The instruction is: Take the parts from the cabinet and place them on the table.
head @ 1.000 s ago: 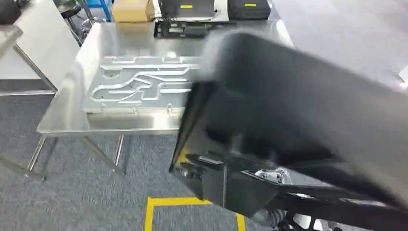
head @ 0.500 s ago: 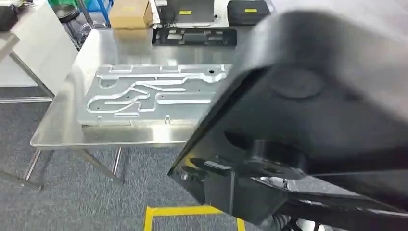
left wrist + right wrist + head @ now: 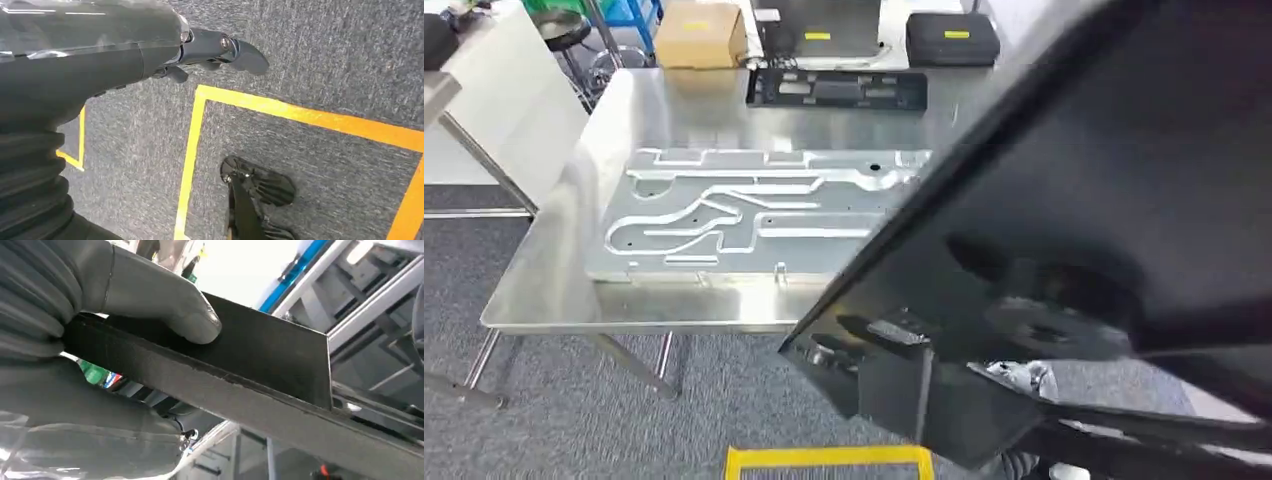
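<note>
A large flat black part [image 3: 1124, 200] hangs close in front of the head camera and hides the right half of the steel table [image 3: 624, 310]. In the right wrist view my right hand [image 3: 125, 300] grips this black part [image 3: 270, 360] by its edge, thumb pressed on its flat face. On the table lie a silver machined plate [image 3: 744, 215] and, at the far side, a black frame-shaped part [image 3: 836, 90]. My left hand [image 3: 215, 50] hangs over the grey carpet, thumb out, holding nothing.
Yellow floor tape [image 3: 824, 458] marks the carpet just before the table's near edge. A cardboard box [image 3: 699, 35] and a black case [image 3: 952, 38] stand beyond the table. A white table [image 3: 484, 90] is at the left.
The black part has swung upward and to the right, uncovering more of the silver plate. The whole view has shifted slightly, with the table now sitting a little lower in the picture.
</note>
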`<state>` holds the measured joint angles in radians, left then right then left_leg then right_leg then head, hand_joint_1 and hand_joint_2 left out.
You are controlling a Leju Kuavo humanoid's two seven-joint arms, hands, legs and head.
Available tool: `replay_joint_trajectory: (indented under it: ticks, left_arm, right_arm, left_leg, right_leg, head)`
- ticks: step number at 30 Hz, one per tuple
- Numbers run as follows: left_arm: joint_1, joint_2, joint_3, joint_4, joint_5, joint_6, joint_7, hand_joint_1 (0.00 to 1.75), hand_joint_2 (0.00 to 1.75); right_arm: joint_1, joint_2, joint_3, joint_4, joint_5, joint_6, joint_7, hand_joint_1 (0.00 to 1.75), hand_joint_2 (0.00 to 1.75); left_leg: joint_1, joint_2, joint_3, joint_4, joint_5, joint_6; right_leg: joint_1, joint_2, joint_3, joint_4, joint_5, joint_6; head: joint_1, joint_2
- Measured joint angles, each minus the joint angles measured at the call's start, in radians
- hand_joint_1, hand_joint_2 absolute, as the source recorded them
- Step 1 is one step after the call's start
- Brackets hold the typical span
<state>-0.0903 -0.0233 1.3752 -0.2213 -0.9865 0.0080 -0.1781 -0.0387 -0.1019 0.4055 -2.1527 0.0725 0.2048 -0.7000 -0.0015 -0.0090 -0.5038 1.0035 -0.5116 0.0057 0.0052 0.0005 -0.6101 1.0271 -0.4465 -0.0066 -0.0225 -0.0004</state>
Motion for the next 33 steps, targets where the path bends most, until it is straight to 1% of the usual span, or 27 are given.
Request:
replay_joint_trajectory:
  ticks: [2, 3, 4, 6, 7, 8, 9, 10, 12, 13, 14, 15, 17, 18, 19, 21, 22, 23, 24, 25, 26, 27, 28, 29, 30, 32, 33]
  left_arm:
    - [0.000, -0.001, 0.002, 0.000, 0.000, 0.001, -0.002, 0.00, 1.75]
    - [-0.001, -0.001, 0.002, 0.000, -0.002, 0.001, -0.006, 0.00, 1.75]
    - [-0.002, -0.004, 0.002, 0.000, -0.008, 0.000, -0.011, 0.00, 1.75]
    - [-0.004, -0.005, 0.002, 0.000, -0.019, 0.002, -0.016, 0.00, 1.75]
    - [-0.003, -0.005, 0.002, 0.000, -0.019, 0.003, -0.015, 0.00, 1.75]
    - [-0.002, -0.005, 0.002, 0.000, -0.020, 0.003, -0.015, 0.00, 1.75]
    - [-0.001, -0.005, 0.002, 0.000, -0.021, 0.002, -0.015, 0.00, 1.75]
    - [0.000, -0.005, 0.002, 0.000, -0.022, 0.002, -0.016, 0.00, 1.75]
    - [0.001, -0.003, 0.002, 0.000, -0.025, -0.002, -0.023, 0.00, 1.75]
    - [0.001, -0.002, 0.002, 0.000, -0.028, -0.006, -0.024, 0.00, 1.75]
    - [-0.002, -0.001, 0.002, 0.000, -0.029, -0.010, -0.028, 0.00, 1.75]
    - [0.000, 0.000, 0.001, 0.000, -0.031, -0.014, -0.030, 0.00, 1.75]
    - [0.004, 0.002, 0.000, 0.000, -0.034, -0.019, -0.034, 0.00, 1.75]
    - [0.002, 0.002, -0.002, 0.000, -0.038, -0.023, -0.035, 0.00, 1.75]
    - [-0.002, 0.002, -0.003, 0.000, -0.039, -0.025, -0.036, 0.00, 1.75]
    - [-0.004, 0.002, -0.005, 0.000, -0.039, -0.026, -0.036, 0.00, 1.75]
    - [-0.004, 0.002, -0.005, 0.000, -0.040, -0.026, -0.036, 0.00, 1.75]
    - [-0.004, 0.002, -0.006, 0.000, -0.040, -0.026, -0.036, 0.00, 1.75]
    - [-0.003, 0.002, -0.006, 0.000, -0.042, -0.025, -0.036, 0.00, 1.75]
    - [-0.004, 0.002, -0.006, 0.000, -0.043, -0.025, -0.036, 0.00, 1.75]
    - [-0.004, 0.002, -0.006, 0.000, -0.043, -0.024, -0.036, 0.00, 1.75]
    - [-0.005, 0.002, -0.007, 0.000, -0.046, -0.024, -0.037, 0.00, 1.75]
    - [-0.005, 0.002, -0.007, 0.000, -0.046, -0.024, -0.038, 0.00, 1.75]
    - [-0.007, 0.002, -0.007, 0.000, -0.048, -0.025, -0.040, 0.00, 1.75]
    - [-0.008, 0.003, -0.007, 0.000, -0.048, -0.026, -0.043, 0.00, 1.75]
    - [-0.007, 0.002, -0.007, 0.000, -0.049, -0.030, -0.047, 0.00, 1.75]
    - [-0.006, 0.003, -0.007, 0.000, -0.050, -0.032, -0.051, 0.00, 1.75]
  right_arm:
    - [-0.012, -0.004, 0.001, -0.005, -0.005, -0.024, -0.001, 1.75, 1.75]
    - [-0.027, -0.005, 0.000, 0.000, -0.018, -0.027, 0.000, 1.75, 1.75]
    - [-0.056, -0.008, -0.007, 0.015, -0.034, -0.024, -0.001, 1.75, 1.75]
    - [-0.120, -0.008, -0.041, 0.068, -0.053, 0.006, -0.001, 1.75, 1.75]
    - [-0.150, -0.008, -0.066, 0.112, -0.056, 0.025, 0.000, 1.75, 1.75]
    - [-0.175, -0.008, -0.092, 0.151, -0.052, 0.029, 0.000, 1.75, 1.75]
    - [-0.198, -0.008, -0.118, 0.191, -0.041, 0.028, 0.005, 1.75, 1.75]
    - [-0.219, -0.008, -0.146, 0.233, -0.021, 0.021, 0.006, 1.75, 1.75]
    - [-0.260, -0.008, -0.177, 0.296, 0.026, -0.011, 0.006, 1.75, 1.75]
    - [-0.278, -0.009, -0.192, 0.330, 0.047, -0.025, 0.006, 1.75, 1.75]
    - [-0.297, -0.012, -0.207, 0.363, 0.069, -0.041, 0.006, 1.75, 1.75]
    - [-0.319, -0.015, -0.220, 0.407, 0.116, -0.070, 0.013, 1.75, 1.75]
    - [-0.376, -0.016, -0.221, 0.497, 0.239, -0.141, 0.041, 1.75, 1.75]
    - [-0.405, -0.016, -0.220, 0.547, 0.307, -0.179, 0.058, 1.75, 1.75]
    - [-0.436, -0.016, -0.215, 0.592, 0.353, -0.210, 0.069, 1.75, 1.75]
    - [-0.504, -0.013, -0.187, 0.697, 0.465, -0.285, 0.114, 1.75, 1.75]
    - [-0.530, -0.008, -0.165, 0.752, 0.542, -0.322, 0.142, 1.75, 1.75]
    - [-0.553, -0.005, -0.146, 0.796, 0.606, -0.348, 0.163, 1.75, 1.75]
    - [-0.580, 0.005, -0.115, 0.859, 0.690, -0.374, 0.192, 1.75, 1.75]
    - [-0.613, 0.011, -0.086, 0.909, 0.753, -0.390, 0.213, 1.75, 1.75]
    - [-0.646, 0.021, -0.056, 0.961, 0.808, -0.403, 0.235, 1.75, 1.75]
    - [-0.686, 0.034, -0.024, 1.015, 0.859, -0.409, 0.256, 1.75, 1.75]
    - [-0.718, 0.047, 0.005, 1.066, 0.898, -0.411, 0.277, 1.75, 1.75]
    - [-0.749, 0.061, 0.031, 1.114, 0.935, -0.413, 0.299, 1.75, 1.75]
    - [-0.779, 0.079, 0.060, 1.161, 0.975, -0.412, 0.320, 1.75, 1.75]
    - [-0.829, 0.103, 0.121, 1.259, 1.036, -0.407, 0.354, 1.75, 1.75]
    - [-0.851, 0.115, 0.146, 1.304, 1.053, -0.399, 0.365, 1.75, 1.75]
  left_leg:
    - [-0.003, 0.001, 0.014, 0.010, 0.000, -0.009]
    - [0.001, 0.002, 0.007, 0.032, -0.007, -0.011]
    - [0.001, 0.003, -0.018, 0.085, -0.017, -0.016]
    - [0.009, 0.003, -0.113, 0.232, -0.078, -0.031]
    - [0.011, 0.003, -0.159, 0.292, -0.107, -0.034]
    - [0.013, 0.003, -0.187, 0.316, -0.109, -0.037]
    - [0.015, 0.003, -0.194, 0.298, -0.084, -0.038]
    - [0.016, 0.003, -0.178, 0.228, -0.027, -0.036]
    - [0.017, 0.005, -0.113, 0.050, 0.093, -0.037]
    - [0.015, 0.005, -0.105, 0.020, 0.084, -0.032]
    - [0.008, 0.008, -0.108, 0.014, 0.058, -0.021]
    - [0.007, 0.006, -0.105, 0.015, 0.086, -0.012]
    - [0.009, 0.006, -0.104, 0.012, 0.091, 0.001]
    - [0.014, 0.008, -0.100, 0.003, 0.096, 0.009]
    - [0.013, 0.008, -0.100, 0.001, 0.097, 0.013]
    - [0.011, 0.008, -0.102, 0.002, 0.097, 0.018]
    - [0.010, 0.008, -0.102, 0.002, 0.096, 0.020]
    - [0.009, 0.007, -0.101, 0.002, 0.095, 0.020]
    - [0.009, 0.005, -0.100, 0.003, 0.094, 0.019]
    - [0.009, 0.004, -0.100, 0.004, 0.093, 0.018]
    - [0.009, 0.002, -0.098, 0.006, 0.092, 0.015]
    - [0.008, 0.002, -0.096, 0.009, 0.089, 0.011]
    - [0.006, 0.002, -0.099, 0.010, 0.086, 0.007]
    - [0.002, 0.002, -0.105, 0.016, 0.085, 0.002]
    - [0.003, 0.002, -0.106, 0.013, 0.087, -0.003]
    - [0.005, 0.002, -0.102, 0.006, 0.090, -0.013]
    - [0.005, 0.001, -0.106, 0.009, 0.084, -0.020]
  right_leg:
    - [-0.006, 0.003, 0.016, -0.005, -0.002, -0.012]
    - [-0.011, 0.000, 0.029, -0.014, -0.003, -0.015]
    - [-0.012, 0.000, 0.037, -0.017, -0.005, -0.020]
    - [-0.013, 0.001, 0.039, -0.017, -0.008, -0.024]
    - [-0.013, 0.003, 0.040, -0.017, -0.011, -0.024]
    - [-0.013, 0.003, 0.042, -0.017, -0.013, -0.022]
    - [-0.013, 0.004, 0.045, -0.017, -0.016, -0.021]
    - [-0.014, 0.004, 0.051, -0.017, -0.020, -0.018]
    - [-0.016, 0.002, 0.064, -0.017, -0.029, -0.010]
    - [-0.014, 0.001, 0.067, -0.015, -0.031, -0.006]
    - [-0.013, 0.000, 0.060, -0.015, -0.031, 0.001]
    - [-0.012, 0.000, 0.059, -0.014, -0.035, 0.008]
    - [-0.010, 0.000, 0.063, -0.017, -0.035, 0.020]
    - [-0.013, 0.000, 0.061, -0.010, -0.044, 0.026]
    - [-0.015, 0.000, 0.048, 0.020, -0.064, 0.028]
    - [-0.017, 0.000, -0.035, 0.181, -0.142, 0.032]
    - [-0.017, 0.000, -0.078, 0.261, -0.168, 0.034]
    - [-0.017, 0.000, -0.105, 0.303, -0.170, 0.034]
    - [-0.018, 0.000, -0.110, 0.297, -0.149, 0.032]
    - [-0.018, 0.000, -0.091, 0.241, -0.103, 0.029]
    - [-0.018, 0.000, -0.058, 0.158, -0.052, 0.024]
    - [-0.017, 0.000, -0.015, 0.056, 0.002, 0.017]
    - [-0.014, 0.001, 0.007, 0.011, 0.001, 0.011]
    - [-0.010, 0.001, 0.008, -0.006, 0.000, 0.010]
    - [-0.009, 0.001, 0.005, -0.002, 0.000, 0.009]
    - [-0.007, 0.002, 0.005, -0.004, 0.000, 0.000]
    - [-0.014, 0.000, 0.012, -0.016, 0.006, -0.010]
  head:
    - [0.000, 0.000]
    - [0.000, 0.000]
    - [-0.001, 0.000]
    - [-0.001, 0.000]
    - [-0.001, 0.000]
    - [-0.001, 0.000]
    - [-0.001, 0.000]
    - [-0.001, 0.000]
    - [-0.001, 0.000]
    - [-0.001, 0.000]
    - [-0.001, 0.000]
    - [-0.001, 0.000]
    - [-0.001, 0.000]
    - [-0.001, 0.000]
    - [-0.001, 0.000]
    - [-0.001, 0.000]
    - [-0.001, 0.000]
    - [-0.001, 0.000]
    - [-0.001, 0.000]
    - [-0.001, 0.000]
    - [-0.001, 0.000]
    - [-0.001, 0.000]
    - [-0.001, 0.000]
    - [-0.001, 0.000]
    - [-0.001, 0.000]
    - [-0.001, 0.000]
    - [-0.001, 0.000]
